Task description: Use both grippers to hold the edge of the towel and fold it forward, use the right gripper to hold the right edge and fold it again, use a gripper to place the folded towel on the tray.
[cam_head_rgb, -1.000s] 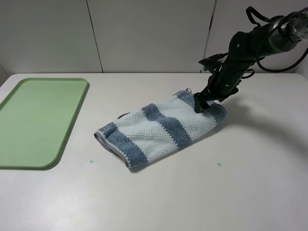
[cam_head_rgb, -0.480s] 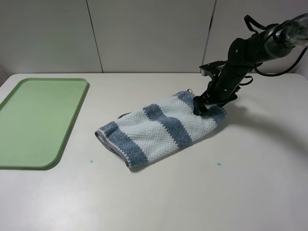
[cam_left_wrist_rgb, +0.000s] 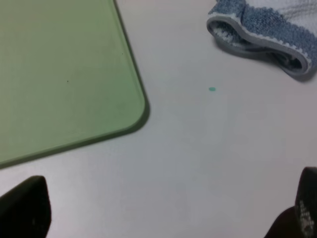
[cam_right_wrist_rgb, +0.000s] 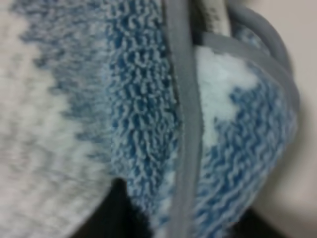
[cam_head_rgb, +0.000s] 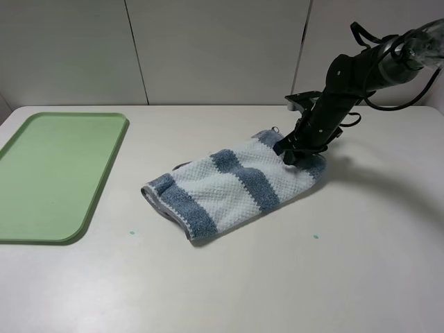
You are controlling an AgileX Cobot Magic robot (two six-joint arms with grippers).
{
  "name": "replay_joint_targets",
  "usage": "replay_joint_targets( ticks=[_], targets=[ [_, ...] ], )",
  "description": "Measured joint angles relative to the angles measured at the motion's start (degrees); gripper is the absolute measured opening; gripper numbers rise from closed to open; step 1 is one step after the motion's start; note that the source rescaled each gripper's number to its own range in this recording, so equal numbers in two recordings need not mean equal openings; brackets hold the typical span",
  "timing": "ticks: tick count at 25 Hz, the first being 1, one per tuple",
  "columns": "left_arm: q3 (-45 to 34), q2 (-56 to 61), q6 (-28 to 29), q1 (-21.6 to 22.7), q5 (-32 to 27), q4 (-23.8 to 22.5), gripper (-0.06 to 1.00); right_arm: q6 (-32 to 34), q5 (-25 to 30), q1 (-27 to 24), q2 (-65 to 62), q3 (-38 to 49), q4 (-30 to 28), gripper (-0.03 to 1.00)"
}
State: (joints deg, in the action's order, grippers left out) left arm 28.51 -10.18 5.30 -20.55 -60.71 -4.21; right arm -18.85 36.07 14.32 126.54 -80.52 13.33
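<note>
Right gripper (cam_head_rgb: 288,154) apparently pinches towel (cam_head_rgb: 225,187) at its right hem (cam_right_wrist_rgb: 184,99), set for second fold; left gripper (cam_left_wrist_rgb: 163,214) hangs spread, idle.

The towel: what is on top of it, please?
Only the right tool rests on the towel, at its right end by the grey hem. Cloth covers the tool's tips, so its grip cannot be seen.
</note>
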Motion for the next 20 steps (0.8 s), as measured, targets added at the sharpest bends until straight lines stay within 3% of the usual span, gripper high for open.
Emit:
replay_joint_targets(
  ticks=[3, 11, 20],
  targets=[
    [0.0, 0.0, 0.0, 0.0, 0.0, 0.0, 0.99, 0.04, 0.42, 0.15, 0.0, -0.03, 0.42, 0.09],
    [0.0, 0.0, 0.0, 0.0, 0.0, 0.0, 0.99, 0.04, 1.01, -1.38, -0.39, -0.03, 0.12, 0.09],
    [0.0, 0.0, 0.0, 0.0, 0.0, -0.04, 0.99, 0.07, 1.89, -9.84, -2.15, 0.03, -5.06, 0.09]
  ],
)
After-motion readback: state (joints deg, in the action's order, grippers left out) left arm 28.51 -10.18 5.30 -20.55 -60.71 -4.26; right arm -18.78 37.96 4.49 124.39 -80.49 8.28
